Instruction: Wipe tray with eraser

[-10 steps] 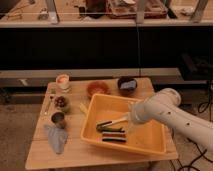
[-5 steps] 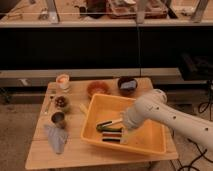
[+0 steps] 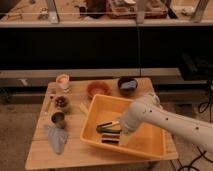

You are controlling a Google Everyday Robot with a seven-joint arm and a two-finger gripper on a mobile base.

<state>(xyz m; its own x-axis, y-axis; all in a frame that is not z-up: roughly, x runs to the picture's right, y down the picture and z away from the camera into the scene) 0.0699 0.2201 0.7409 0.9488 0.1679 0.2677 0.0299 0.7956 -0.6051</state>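
The yellow-orange tray (image 3: 152, 145) sits on the right half of the wooden table. Inside it, near its left side, lies the small dark eraser (image 3: 110, 140), with a long green-and-black stick (image 3: 106, 128) just behind it. My white arm reaches in from the right and bends down over the tray. My gripper (image 3: 125, 137) hangs above the tray floor, right beside the eraser on its right. The arm hides part of the tray floor.
On the wooden table (image 3: 75, 155) stand an orange bowl (image 3: 96, 90), a dark bowl (image 3: 127, 84), a small pale cup (image 3: 62, 80), a bowl with dark contents (image 3: 61, 102), a metal cup (image 3: 58, 118) and a grey-blue cloth (image 3: 56, 138). Dark shelving runs behind.
My arm has swung left and down, bringing the gripper lower over the tray toward the eraser. The things on the table have not moved.
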